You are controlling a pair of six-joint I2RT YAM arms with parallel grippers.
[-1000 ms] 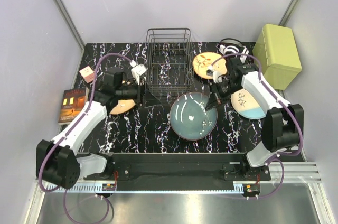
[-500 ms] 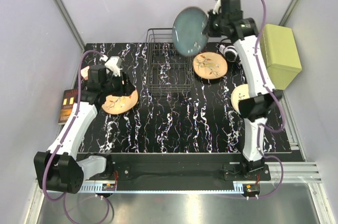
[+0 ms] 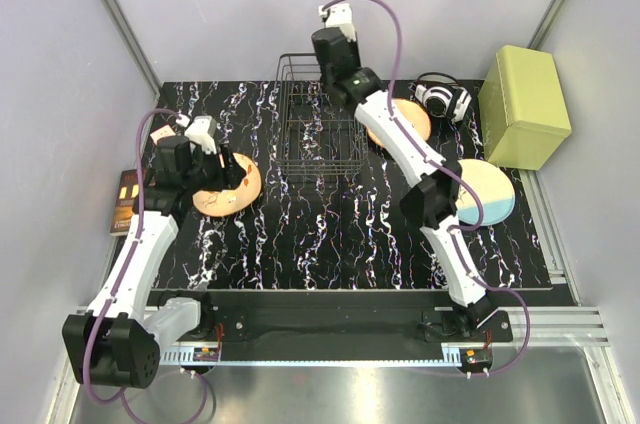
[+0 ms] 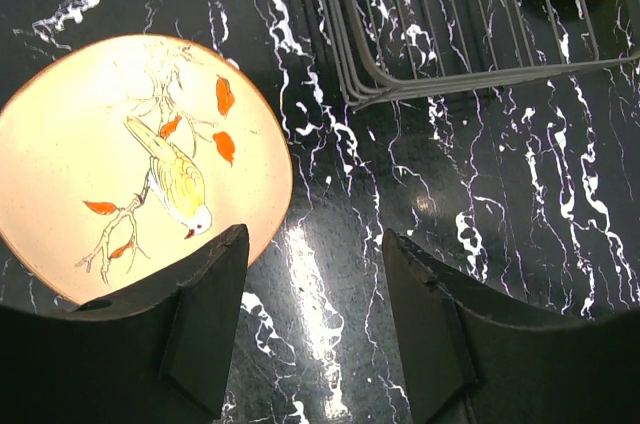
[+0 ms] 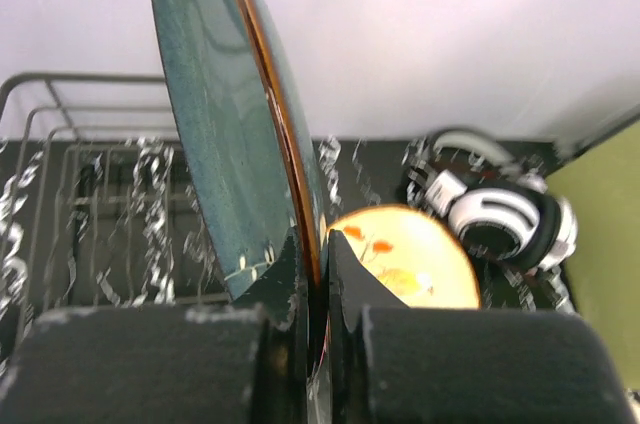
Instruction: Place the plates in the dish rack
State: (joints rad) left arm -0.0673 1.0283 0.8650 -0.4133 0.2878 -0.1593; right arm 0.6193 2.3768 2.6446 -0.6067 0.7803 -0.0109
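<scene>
Teal plate is off the worktop. A second ago it was already held at centre front; now the right arm reaches over the back half of the rack with the plate stood on edge. The right fingers are pinched tight on its lower rim, with the rack wires below and to the left in the wrist view. The carry looks done, and lowering into a slot is the likely step left. With that arm gone forward, the cream plate shows whole at right. The left arm has drawn back from the rack's near left corner. The left fingers are spread about halfway and hold nothing. They hang over the near rim of the bird plate, which lies flat left of the rack, one finger overlapping that rim. Whether it touches cannot be told. The second orange plate lies flat just right of the rack, partly under the right arm, with headphones beyond it. Room: open above the rack, and bare worktop between rack and bird plate. The rack slots are narrow, so a tilted plate could catch on a wire.
</scene>
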